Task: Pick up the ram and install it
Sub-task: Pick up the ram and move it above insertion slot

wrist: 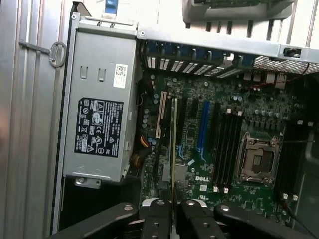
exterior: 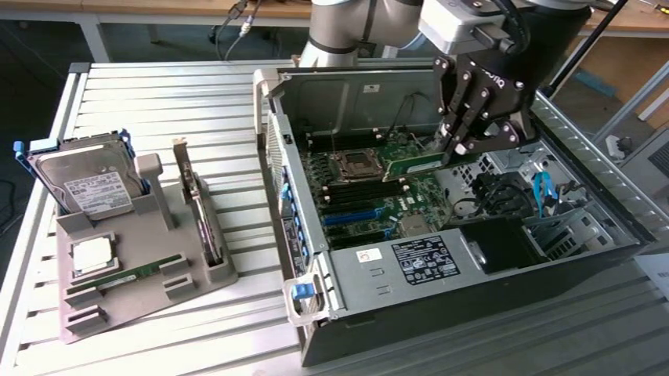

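We note the gripper [exterior: 468, 147] reaching into the open computer case [exterior: 439, 309], its jaws drawn narrow and clamped near the middle of the ram [exterior: 413, 166]. The ram sits on edge, roughly level, above the motherboard [exterior: 366, 211] and just beside the empty processor socket [exterior: 353, 164]. In the wrist view the ram [wrist: 174, 144] shows edge-on, running out from between the fingers [wrist: 157, 219] over the board, between a white slot [wrist: 161, 114] and a blue slot [wrist: 203, 124]; we cannot tell whether it touches the board. The power supply [wrist: 102, 114] lies to one side. On the slatted table [exterior: 188, 102], at the exterior view's left, a grey tray [exterior: 157, 301] carries a hard drive [exterior: 89, 188], a silver processor chip [exterior: 92, 254], a second green memory stick [exterior: 125, 274] and an upright expansion card [exterior: 199, 211], all well apart from the gripper
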